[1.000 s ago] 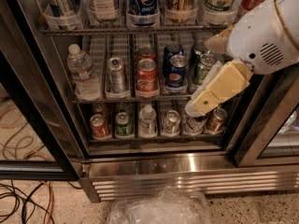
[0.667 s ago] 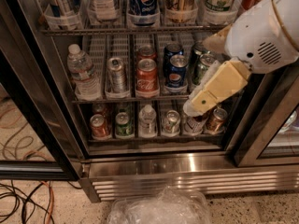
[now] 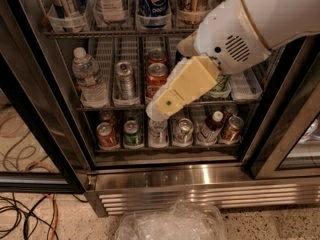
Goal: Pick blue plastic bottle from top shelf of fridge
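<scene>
The fridge (image 3: 165,176) stands open with wire racks of drinks. On the top shelf (image 3: 120,33), at the frame's upper edge, the blue plastic bottle (image 3: 111,1) shows its Pepsi label and sits right of a bottle with a white label; its upper part is cut off. My gripper (image 3: 160,109), with cream-coloured fingers on a white arm (image 3: 250,24), hangs in front of the middle can rack, below and right of the bottle and apart from it. It holds nothing that I can see.
A water bottle (image 3: 90,76) and cans (image 3: 156,74) fill the middle rack, with several more cans (image 3: 132,133) on the lowest rack. A black door frame (image 3: 35,109) stands left and another (image 3: 280,129) right. Cables (image 3: 25,209) and crumpled clear plastic (image 3: 170,221) lie on the floor.
My gripper and arm have moved left across the front of the middle rack and now cover the cans at its centre. The bottles have not moved.
</scene>
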Robot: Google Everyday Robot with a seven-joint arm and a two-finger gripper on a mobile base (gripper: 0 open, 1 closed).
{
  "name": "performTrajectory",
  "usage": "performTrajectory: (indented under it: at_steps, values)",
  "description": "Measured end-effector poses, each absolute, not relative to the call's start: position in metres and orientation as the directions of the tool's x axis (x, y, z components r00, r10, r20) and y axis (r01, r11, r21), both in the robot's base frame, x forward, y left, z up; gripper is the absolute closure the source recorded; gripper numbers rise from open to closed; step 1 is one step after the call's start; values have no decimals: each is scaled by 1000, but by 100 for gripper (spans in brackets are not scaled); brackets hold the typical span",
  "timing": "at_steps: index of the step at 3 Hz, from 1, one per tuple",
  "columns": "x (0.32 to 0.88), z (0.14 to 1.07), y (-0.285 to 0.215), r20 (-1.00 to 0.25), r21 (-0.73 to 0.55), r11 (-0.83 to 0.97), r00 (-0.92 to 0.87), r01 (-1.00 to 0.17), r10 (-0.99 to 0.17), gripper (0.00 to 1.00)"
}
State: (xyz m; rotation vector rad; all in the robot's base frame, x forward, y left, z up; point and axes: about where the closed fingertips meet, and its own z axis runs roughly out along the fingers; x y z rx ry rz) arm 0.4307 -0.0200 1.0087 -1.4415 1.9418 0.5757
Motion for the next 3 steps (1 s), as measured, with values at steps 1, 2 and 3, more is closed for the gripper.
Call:
performTrajectory:
  at_steps: [1,2,3]
  values:
    - [416,1011,18,-768,76,326,-264,-942,-584,0]
    - [398,1012,32,-784,167,402,-369,-900,-499,0]
    - [398,1012,32,-784,167,402,-369,-900,-499,0]
